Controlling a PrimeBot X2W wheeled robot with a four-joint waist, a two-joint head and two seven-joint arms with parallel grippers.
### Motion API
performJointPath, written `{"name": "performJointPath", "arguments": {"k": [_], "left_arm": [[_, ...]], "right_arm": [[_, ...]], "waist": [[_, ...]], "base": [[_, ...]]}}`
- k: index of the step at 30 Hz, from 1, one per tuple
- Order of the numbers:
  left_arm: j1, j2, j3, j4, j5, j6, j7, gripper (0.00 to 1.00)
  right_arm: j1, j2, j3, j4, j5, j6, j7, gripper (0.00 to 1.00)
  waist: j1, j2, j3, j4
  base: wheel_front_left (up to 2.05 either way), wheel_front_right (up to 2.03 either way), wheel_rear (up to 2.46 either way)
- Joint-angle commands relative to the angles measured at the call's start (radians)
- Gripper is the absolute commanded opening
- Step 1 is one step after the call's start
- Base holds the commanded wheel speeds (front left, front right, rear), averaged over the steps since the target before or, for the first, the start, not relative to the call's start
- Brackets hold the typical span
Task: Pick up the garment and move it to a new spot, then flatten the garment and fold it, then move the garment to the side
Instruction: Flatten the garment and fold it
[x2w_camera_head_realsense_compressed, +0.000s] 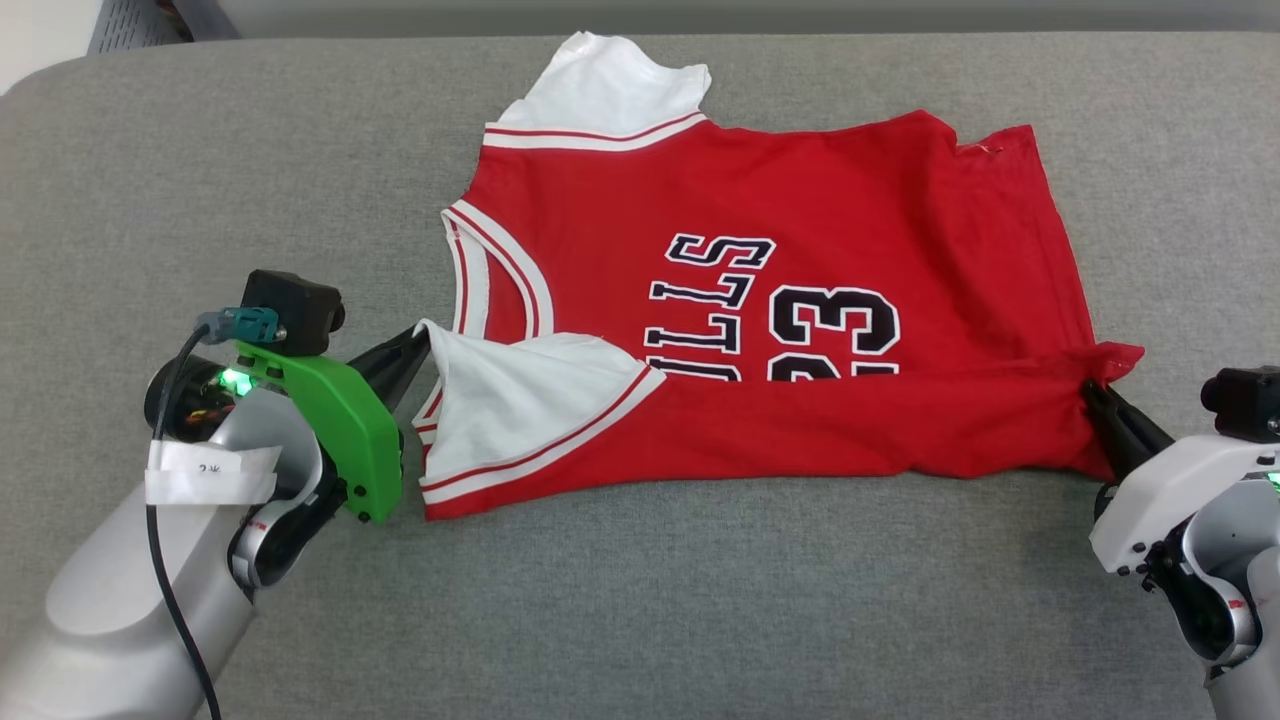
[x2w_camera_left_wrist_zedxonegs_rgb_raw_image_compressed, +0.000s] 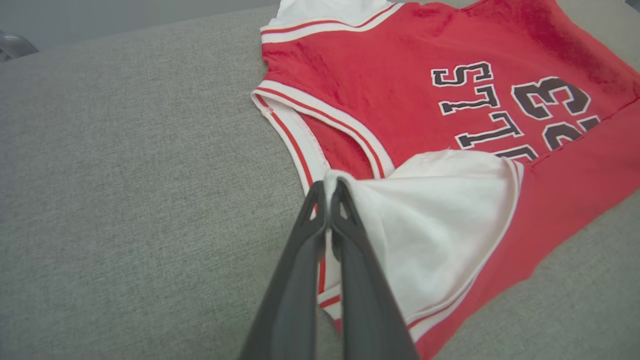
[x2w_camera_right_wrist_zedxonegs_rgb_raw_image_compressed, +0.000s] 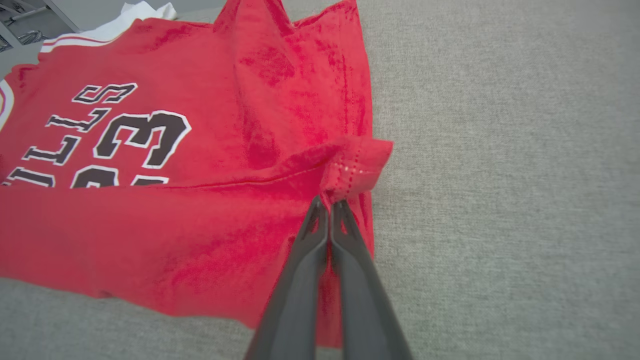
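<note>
The garment (x2w_camera_head_realsense_compressed: 760, 300) is a red jersey with white sleeves, lying sideways on the grey surface, collar to the left and hem to the right. Its near long edge is folded up over the black lettering and the number 23. My left gripper (x2w_camera_head_realsense_compressed: 425, 340) is shut on the tip of the near white sleeve (x2w_camera_left_wrist_zedxonegs_rgb_raw_image_compressed: 440, 220); the same grip shows in the left wrist view, gripper (x2w_camera_left_wrist_zedxonegs_rgb_raw_image_compressed: 330, 186). At the right, my right gripper (x2w_camera_head_realsense_compressed: 1092, 388) is shut on the near hem corner (x2w_camera_right_wrist_zedxonegs_rgb_raw_image_compressed: 357, 167); in the right wrist view the gripper (x2w_camera_right_wrist_zedxonegs_rgb_raw_image_compressed: 329, 202) pinches that red corner.
The grey padded table (x2w_camera_head_realsense_compressed: 700, 600) spreads wide around the garment, with open fabric surface in front and on both sides. Its far edge runs along the top of the head view, with a pale wall and a slatted object (x2w_camera_head_realsense_compressed: 135, 25) beyond.
</note>
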Motion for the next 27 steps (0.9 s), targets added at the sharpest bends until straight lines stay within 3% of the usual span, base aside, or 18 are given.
{"name": "performJointPath", "arguments": {"k": [1,4,5,6,7,8,19,21,27], "left_arm": [[-0.028,-0.007,-0.006,0.021,0.012,-0.008,0.0,0.0],[-0.054,-0.021,-0.031,0.072,0.019,-0.015,-0.001,0.0],[-0.061,-0.026,-0.035,0.087,0.019,-0.016,-0.005,0.05],[-0.07,-0.032,-0.04,0.107,0.023,-0.017,-0.01,0.37],[-0.075,-0.037,-0.045,0.125,0.026,-0.018,-0.013,1.0],[-0.081,-0.043,-0.052,0.146,0.032,-0.018,-0.018,1.0],[-0.063,-0.119,-0.023,0.274,-0.012,-0.013,-0.15,1.0],[-0.022,-0.135,0.012,0.247,-0.044,0.02,-0.2,1.0],[0.083,-0.124,0.053,0.105,-0.081,0.114,-0.222,1.0]], "right_arm": [[-0.024,0.003,0.006,0.013,-0.009,-0.002,0.003,0.0],[-0.048,0.007,0.014,0.046,-0.015,-0.002,0.006,0.0],[-0.053,0.008,0.018,0.058,-0.018,-0.002,0.007,0.0],[-0.061,0.011,0.022,0.073,-0.02,-0.002,0.008,0.0],[-0.066,0.013,0.025,0.083,-0.023,-0.002,0.008,0.49],[-0.072,0.015,0.026,0.095,-0.025,-0.002,0.004,1.0],[-0.07,0.006,0.037,0.116,-0.026,-0.002,-0.022,1.0],[-0.032,-0.01,0.026,0.065,-0.029,-0.002,0.012,1.0],[0.048,-0.02,-0.012,-0.07,-0.057,-0.002,0.1,1.0]], "waist": [[0.0,0.0,0.016,-0.009],[0.0,0.0,0.026,-0.015],[0.0,0.0,0.028,-0.016],[0.0,0.0,0.03,-0.018],[0.0,0.0,0.031,-0.019],[0.0,0.0,0.03,-0.02],[0.0,0.0,-0.062,-0.012],[0.0,0.0,-0.105,-0.006],[0.0,0.0,-0.132,-0.001]], "base": [[0.0,0.0,0.0],[0.0,0.0,0.0],[0.0,0.0,0.0],[0.0,0.0,0.0],[0.0,0.0,0.0],[0.0,0.0,0.0],[0.0,0.0,0.0],[0.0,0.0,0.0],[0.0,0.0,0.0]]}}
